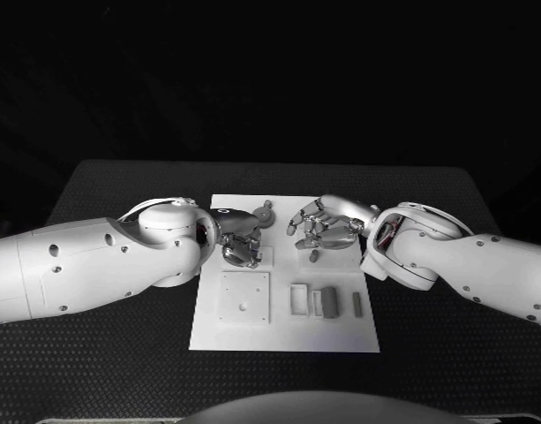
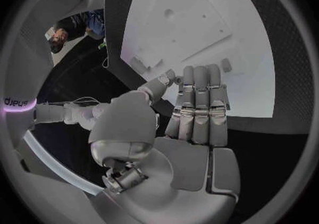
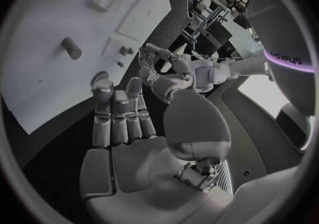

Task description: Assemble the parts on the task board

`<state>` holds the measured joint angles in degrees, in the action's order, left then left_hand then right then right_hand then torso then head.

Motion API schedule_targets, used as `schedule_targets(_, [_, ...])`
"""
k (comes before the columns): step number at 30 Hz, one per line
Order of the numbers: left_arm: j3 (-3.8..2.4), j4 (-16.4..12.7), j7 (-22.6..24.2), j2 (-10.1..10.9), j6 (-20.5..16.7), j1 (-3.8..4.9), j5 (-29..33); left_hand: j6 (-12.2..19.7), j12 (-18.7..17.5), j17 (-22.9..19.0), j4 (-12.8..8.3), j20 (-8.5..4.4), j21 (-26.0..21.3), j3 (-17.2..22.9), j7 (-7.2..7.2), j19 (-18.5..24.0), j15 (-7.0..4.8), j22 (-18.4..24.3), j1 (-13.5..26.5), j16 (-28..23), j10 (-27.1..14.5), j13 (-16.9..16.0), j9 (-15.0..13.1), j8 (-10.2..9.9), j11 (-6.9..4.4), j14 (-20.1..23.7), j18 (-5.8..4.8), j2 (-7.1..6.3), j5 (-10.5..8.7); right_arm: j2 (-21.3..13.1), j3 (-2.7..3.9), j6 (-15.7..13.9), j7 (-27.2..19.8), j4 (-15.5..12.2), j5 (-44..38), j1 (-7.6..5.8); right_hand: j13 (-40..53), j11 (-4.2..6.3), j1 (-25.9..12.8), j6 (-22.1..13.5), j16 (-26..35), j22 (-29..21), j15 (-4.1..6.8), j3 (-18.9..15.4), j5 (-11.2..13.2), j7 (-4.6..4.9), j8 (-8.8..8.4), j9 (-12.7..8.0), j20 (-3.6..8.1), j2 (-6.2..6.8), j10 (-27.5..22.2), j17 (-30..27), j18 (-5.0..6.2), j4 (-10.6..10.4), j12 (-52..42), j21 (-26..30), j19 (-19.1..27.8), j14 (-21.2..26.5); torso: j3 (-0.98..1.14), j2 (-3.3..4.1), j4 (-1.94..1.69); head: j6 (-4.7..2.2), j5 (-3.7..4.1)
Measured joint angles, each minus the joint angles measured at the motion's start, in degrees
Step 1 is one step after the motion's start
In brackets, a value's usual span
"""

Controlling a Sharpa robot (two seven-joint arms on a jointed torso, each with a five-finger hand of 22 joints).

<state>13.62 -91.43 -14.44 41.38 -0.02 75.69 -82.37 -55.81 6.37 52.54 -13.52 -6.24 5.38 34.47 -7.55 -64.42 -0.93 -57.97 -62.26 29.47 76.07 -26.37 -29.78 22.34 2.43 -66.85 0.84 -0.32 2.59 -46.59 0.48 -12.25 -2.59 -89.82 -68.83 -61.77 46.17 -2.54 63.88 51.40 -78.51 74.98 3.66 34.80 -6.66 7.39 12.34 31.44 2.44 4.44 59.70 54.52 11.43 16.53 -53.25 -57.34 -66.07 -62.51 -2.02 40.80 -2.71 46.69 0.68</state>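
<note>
The white task board lies in the middle of the table. On its near half are a square plate and several grey bar parts. A short peg stands close under my right hand. My left hand hovers over the board's far left part and the right hand over its far right, fingertips facing each other. In the left wrist view the left hand holds its fingers bent, a small part pinched between thumb and index finger, over the board. The right hand is empty above the board, near a peg.
The black table surrounds the board, with bare room to its left, right and front. Both white forearms cross the table's sides toward the board's far half.
</note>
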Motion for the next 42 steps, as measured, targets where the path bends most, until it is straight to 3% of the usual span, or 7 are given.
schedule_targets(7, [0.0,-0.1,1.3,0.4,-0.1,-0.76,-1.0,-0.1,0.0,0.0,0.2,0.0,0.0,0.2,0.12,0.0,0.0,0.0,0.2,0.0,0.0,-0.1,0.0,0.0,0.0,0.0,0.0,-0.15,0.0,-0.7,-0.68,1.5,-0.1,-0.8,0.0,0.71,-0.2,0.2,0.4,0.1,0.0,0.0,0.16,0.6,0.0,0.05,0.0,0.0,0.01,-1.45,0.2,0.0,-0.01,0.1,0.0,0.0,-0.2,-0.2,0.07,-0.08,0.02,-0.06,0.15])
schedule_targets(11, [0.02,0.3,1.7,1.0,-0.1,-1.0,-1.6,-0.2,0.0,0.0,0.2,0.0,0.0,0.2,0.22,0.0,0.0,0.0,0.2,0.0,0.0,-0.1,0.0,-0.1,0.0,0.0,0.0,-0.15,-0.01,-0.9,-2.32,2.7,-0.1,-1.4,-0.4,0.81,-0.3,0.2,0.2,0.1,0.0,0.0,0.21,0.9,0.0,0.06,0.0,-0.3,0.01,-2.65,0.2,0.0,-0.02,0.1,0.0,0.0,-0.2,-0.2,0.07,-0.09,0.0,-0.15,0.25])
schedule_targets(16, [0.02,0.3,2.0,1.4,-0.4,-1.09,-1.9,-0.5,0.0,0.0,0.3,0.0,0.0,0.3,0.5,0.0,0.16,-0.1,0.0,0.0,0.1,-0.1,0.0,-0.2,-0.1,-0.2,0.0,-0.47,-0.04,-0.4,-3.32,4.0,0.0,-1.5,-1.6,0.87,-0.4,0.2,0.5,-0.6,0.0,0.0,0.21,1.5,0.0,-0.63,-1.17,-1.2,0.0,-4.52,0.2,0.0,-0.02,0.2,0.0,0.0,-0.2,-0.2,0.04,-0.08,-0.03,-0.19,0.36])
schedule_targets(28, [0.01,0.1,2.5,1.5,-0.6,-1.14,-2.2,-0.7,0.0,0.0,0.4,-0.11,0.0,0.4,0.71,-0.1,0.21,-0.1,0.4,0.0,0.2,-0.1,-0.2,0.0,-0.19,-0.2,0.0,-0.84,0.12,1.5,-3.61,5.2,0.8,-1.4,-3.7,1.44,-0.8,0.2,-0.9,-3.8,0.0,0.0,0.2,7.9,0.0,-1.75,-2.94,-2.9,-0.02,-5.74,0.2,-0.1,-0.01,0.0,-0.2,0.0,-0.2,-0.2,-0.04,0.01,-0.13,-0.06,0.53])
schedule_targets(29, [0.01,0.1,2.5,1.5,-0.6,-1.14,-2.2,-0.7,0.0,0.0,0.4,-0.2,0.0,0.4,0.71,-0.2,0.21,-0.1,0.2,0.0,0.2,-0.2,-0.2,0.0,-0.19,-0.2,0.0,-1.01,0.12,1.7,-3.61,5.2,0.8,-1.4,-3.8,1.44,-0.8,0.2,-1.0,-4.5,0.0,0.0,0.2,8.0,0.0,-1.57,-3.16,-3.0,-0.02,-5.81,0.2,-0.1,-0.02,-0.1,-0.2,0.0,-0.2,-0.2,-0.04,0.02,-0.12,-0.05,0.54])
schedule_targets(30, [0.01,0.1,2.5,1.5,-0.7,-1.15,-2.2,-0.8,0.0,0.0,0.4,-0.2,0.0,0.4,0.78,-0.2,0.21,-0.2,0.1,0.0,0.2,-0.2,-0.2,0.0,-0.19,-0.2,0.0,-1.15,0.12,1.9,-3.61,5.2,0.9,-1.4,-3.9,1.44,-0.9,0.2,-1.1,-6.7,0.0,0.0,0.2,8.1,0.0,-0.23,-3.19,-3.1,-0.02,-5.86,0.2,-0.1,-0.02,0.0,-0.2,0.0,-0.2,-0.2,-0.04,0.02,-0.13,-0.05,0.56])
schedule_targets(42, [0.01,0.3,2.8,1.8,-3.8,-1.19,-1.3,-1.1,0.0,0.0,0.1,-0.2,0.0,1.0,1.07,-0.2,0.0,-0.2,-0.9,0.0,0.2,-0.3,-0.4,0.0,-0.19,-0.4,0.0,-1.48,0.06,3.4,-3.6,5.1,1.4,-1.1,-4.8,1.43,-0.8,0.2,-1.1,-7.4,0.0,0.0,0.2,8.5,0.0,0.01,-3.19,-3.2,-0.1,-5.86,0.2,-0.1,-0.02,0.1,-0.2,0.0,-0.1,-0.2,0.03,0.03,-0.07,-0.09,0.83])
